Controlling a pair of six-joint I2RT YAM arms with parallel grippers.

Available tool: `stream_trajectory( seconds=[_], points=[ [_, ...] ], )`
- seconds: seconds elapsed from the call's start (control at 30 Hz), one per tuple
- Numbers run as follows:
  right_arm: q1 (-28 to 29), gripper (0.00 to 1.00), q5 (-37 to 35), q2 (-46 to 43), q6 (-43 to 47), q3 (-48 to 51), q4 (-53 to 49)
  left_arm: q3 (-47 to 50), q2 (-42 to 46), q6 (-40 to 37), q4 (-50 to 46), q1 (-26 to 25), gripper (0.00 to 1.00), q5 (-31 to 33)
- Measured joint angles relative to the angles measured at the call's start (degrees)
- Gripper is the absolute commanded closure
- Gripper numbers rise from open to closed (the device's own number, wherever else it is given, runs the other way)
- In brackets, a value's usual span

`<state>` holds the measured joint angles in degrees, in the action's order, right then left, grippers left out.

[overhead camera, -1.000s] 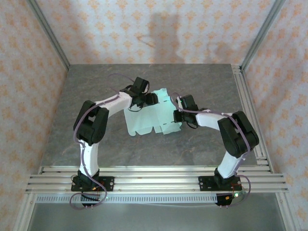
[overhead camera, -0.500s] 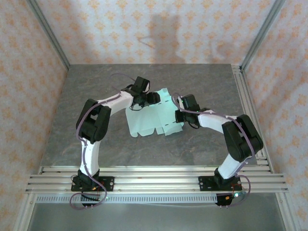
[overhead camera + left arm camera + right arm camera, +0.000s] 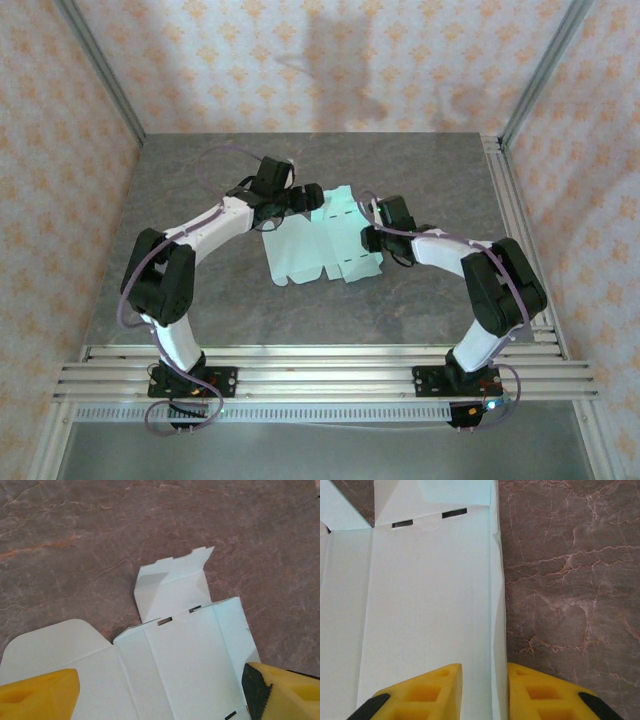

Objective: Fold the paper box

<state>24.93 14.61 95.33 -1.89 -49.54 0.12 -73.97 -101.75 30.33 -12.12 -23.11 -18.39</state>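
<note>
Lying flat at the centre of the bench, the paper box may slide askew, since the left end effector gapes wide over it and the right end effector straddles its edge unclamped.

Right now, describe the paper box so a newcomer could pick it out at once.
On the grey marbled table, look mid-table between the left claw and the right claw. The paper box lies there as a largely flat card cutout with rounded flaps and small slots. Its pale mint-green colour sets it apart from the dark stone around it.
</note>
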Motion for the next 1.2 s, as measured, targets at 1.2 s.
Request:
stream_trajectory(
  seconds=[1.2],
  points=[
    [0.0, 1.00, -0.9, 1.2, -1.4, 4.6, 7.8, -0.7, -2.8, -1.9, -1.6, 0.3, 0.07, 0.0]
  ],
)
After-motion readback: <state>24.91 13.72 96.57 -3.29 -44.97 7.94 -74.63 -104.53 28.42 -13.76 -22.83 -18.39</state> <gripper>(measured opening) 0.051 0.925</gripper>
